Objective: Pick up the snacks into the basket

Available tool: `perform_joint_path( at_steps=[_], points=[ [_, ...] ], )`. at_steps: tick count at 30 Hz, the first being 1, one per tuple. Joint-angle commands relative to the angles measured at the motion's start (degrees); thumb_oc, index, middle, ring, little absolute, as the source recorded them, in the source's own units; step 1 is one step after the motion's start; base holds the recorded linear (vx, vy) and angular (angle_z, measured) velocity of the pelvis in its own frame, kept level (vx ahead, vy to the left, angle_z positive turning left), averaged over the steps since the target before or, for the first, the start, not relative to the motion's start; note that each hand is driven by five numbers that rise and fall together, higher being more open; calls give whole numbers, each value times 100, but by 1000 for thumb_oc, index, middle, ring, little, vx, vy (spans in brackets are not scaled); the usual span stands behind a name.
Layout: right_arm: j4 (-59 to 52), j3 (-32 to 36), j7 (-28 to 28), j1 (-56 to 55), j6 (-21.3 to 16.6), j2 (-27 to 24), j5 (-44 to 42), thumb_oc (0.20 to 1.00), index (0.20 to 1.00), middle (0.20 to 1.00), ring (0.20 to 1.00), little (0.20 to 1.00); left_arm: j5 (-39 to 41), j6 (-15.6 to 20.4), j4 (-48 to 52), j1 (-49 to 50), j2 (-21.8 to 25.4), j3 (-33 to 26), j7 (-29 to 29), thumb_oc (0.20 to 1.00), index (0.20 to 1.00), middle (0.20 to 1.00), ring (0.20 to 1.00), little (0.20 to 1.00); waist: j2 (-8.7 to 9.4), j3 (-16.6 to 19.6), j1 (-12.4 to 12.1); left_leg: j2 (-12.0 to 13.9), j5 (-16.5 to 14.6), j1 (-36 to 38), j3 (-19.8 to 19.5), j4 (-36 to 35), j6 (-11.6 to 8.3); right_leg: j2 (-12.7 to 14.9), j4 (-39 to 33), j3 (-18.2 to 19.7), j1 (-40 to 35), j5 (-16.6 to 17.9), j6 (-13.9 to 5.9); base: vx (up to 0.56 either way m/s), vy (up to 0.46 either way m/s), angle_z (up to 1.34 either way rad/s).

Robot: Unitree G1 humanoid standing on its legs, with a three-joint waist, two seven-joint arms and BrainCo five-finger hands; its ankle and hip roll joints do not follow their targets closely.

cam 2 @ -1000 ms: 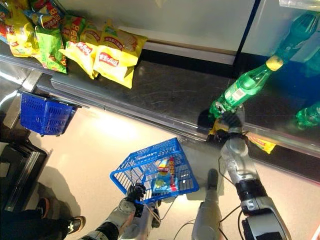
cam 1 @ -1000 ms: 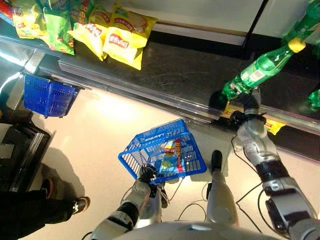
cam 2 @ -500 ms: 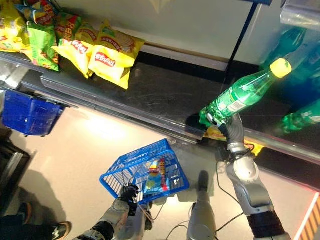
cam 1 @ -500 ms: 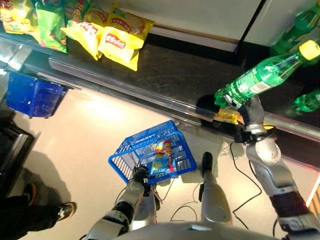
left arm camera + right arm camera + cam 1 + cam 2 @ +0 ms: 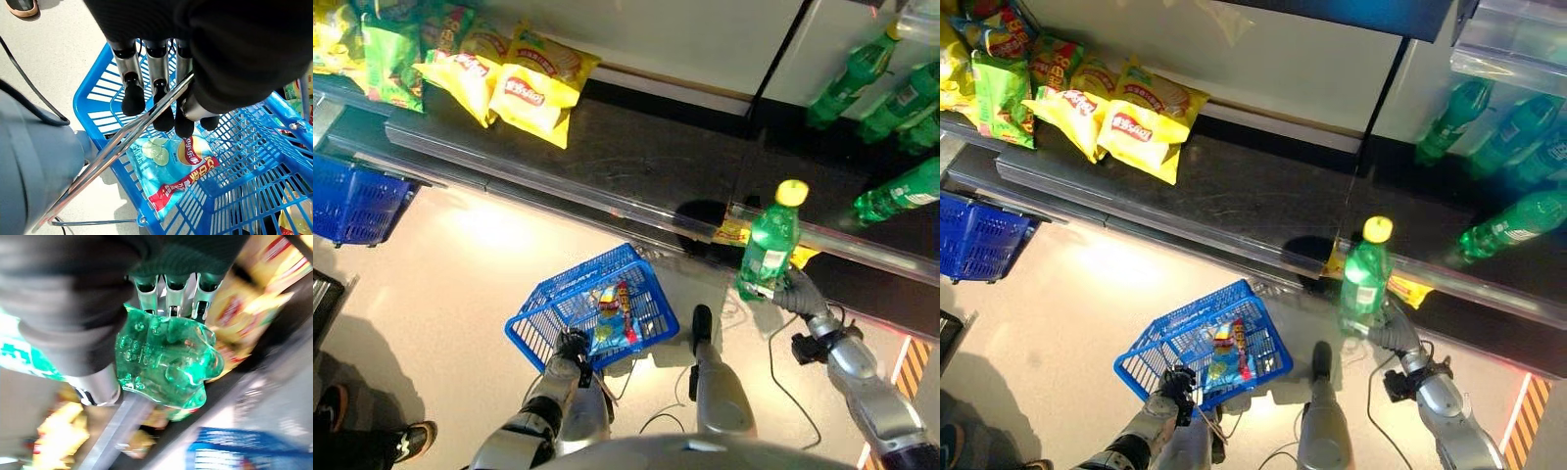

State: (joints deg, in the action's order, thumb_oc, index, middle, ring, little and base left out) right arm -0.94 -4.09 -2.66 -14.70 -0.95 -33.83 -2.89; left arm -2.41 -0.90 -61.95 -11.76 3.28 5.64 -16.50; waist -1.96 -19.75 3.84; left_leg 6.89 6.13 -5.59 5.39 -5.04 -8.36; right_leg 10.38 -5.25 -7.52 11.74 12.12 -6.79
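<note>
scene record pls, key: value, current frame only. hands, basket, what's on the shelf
left robot hand: fingers curled round the metal handle of the blue basket, held above the floor
right robot hand: gripping a green bottle by its lower end, yellow cap up, in front of the shelf edge
basket contents: one snack packet
shelf: yellow chip bags toward the robot's left, more green bottles toward its right
second blue basket: below the shelf, far on the robot's left
</note>
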Motion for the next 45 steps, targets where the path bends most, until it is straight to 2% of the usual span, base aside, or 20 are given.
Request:
perform_joint_path(
  at_steps=[1,3,8,14,16,18,23,28,35,37,38,39,45],
  points=[
    [327,-91,447,462,-259,-147,1190,200,200,200,200,200,319,27,-108,-28,496,112,-314,200,200,200,200,200,34,171,6,-344,34,-255,59,4,279,-163,435,157,218,-389,-163,-34,-13,-4],
    [1120,-410,613,686,-76,-84,1697,200,200,200,200,200,464,127,241,-56,549,208,-364,200,200,200,200,200,25,120,-5,-343,48,-278,48,4,285,-167,443,155,248,-386,-157,-38,-20,-2],
    [2568,-878,872,1268,181,227,2045,200,200,200,200,200,623,273,1013,-169,596,645,-292,200,200,200,200,200,-9,-18,-51,-352,95,-346,0,4,293,-166,483,124,313,-373,-147,-42,-15,-2],
    [3760,-1549,1144,2016,411,394,2988,200,200,200,200,200,447,349,1849,-314,622,1322,2,200,200,200,200,200,-55,-143,-105,-365,127,-437,-47,4,300,-162,499,115,376,-343,-141,-22,-4,0],
    [4046,-1664,1218,2193,436,482,2990,200,200,200,200,200,461,355,1963,-388,599,1458,55,200,200,200,200,200,-54,-168,-118,-373,137,-460,-56,4,300,-163,493,108,389,-332,-140,-18,-7,1],
    [4580,-2041,1338,2721,550,709,3118,200,200,200,200,200,451,359,2259,-541,524,1847,179,200,200,200,200,200,-79,-229,-167,-388,156,-527,-96,4,298,-160,476,108,438,-306,-139,-36,-11,3],
    [5464,-2683,1480,3660,610,1223,3077,200,200,200,200,200,720,386,2750,-782,375,2369,314,200,200,200,200,200,-163,-359,-262,-442,214,-700,-134,4,299,-147,438,95,570,-227,-140,-42,-1,6],
    [5989,-3081,1597,4415,645,1678,2884,200,200,200,200,200,956,412,3313,-1087,290,2855,327,200,200,200,200,200,-267,-517,-354,-487,287,-891,-165,4,291,-131,415,37,734,-152,-153,-50,-1,5],
    [6732,-3439,1702,5260,675,2116,2874,200,200,200,200,200,730,338,3896,-1705,299,3334,376,200,200,200,200,200,-453,-818,-453,-521,384,-1184,-183,4,278,-64,415,4,1046,-32,-170,-51,22,6],
    [6764,-3445,1732,5365,667,2139,2836,200,200,200,200,200,764,341,4043,-1818,324,3333,328,200,200,200,200,200,-482,-875,-458,-536,404,-1238,-181,4,277,-53,418,12,1109,-8,-179,-54,36,9],
    [6534,-3317,1697,5625,714,1832,2701,200,200,200,200,200,855,349,4421,-1861,426,3257,392,200,200,200,200,200,-509,-934,-470,-552,438,-1318,-176,4,273,-31,425,7,1191,22,-182,-46,38,5],
    [6312,-3265,1652,5663,686,1791,2580,200,200,200,200,200,1011,383,4627,-1901,445,3189,393,200,200,200,200,200,-523,-986,-462,-559,449,-1359,-162,4,273,-11,439,8,1252,41,-184,-49,54,0],
    [6065,-3447,1674,5971,701,1854,2488,200,200,200,200,200,1185,348,5423,-2200,376,3367,576,200,200,200,200,200,-587,-1004,-494,-593,515,-1809,-153,4,261,32,470,42,1746,116,-190,-8,9,1]
  ],
)
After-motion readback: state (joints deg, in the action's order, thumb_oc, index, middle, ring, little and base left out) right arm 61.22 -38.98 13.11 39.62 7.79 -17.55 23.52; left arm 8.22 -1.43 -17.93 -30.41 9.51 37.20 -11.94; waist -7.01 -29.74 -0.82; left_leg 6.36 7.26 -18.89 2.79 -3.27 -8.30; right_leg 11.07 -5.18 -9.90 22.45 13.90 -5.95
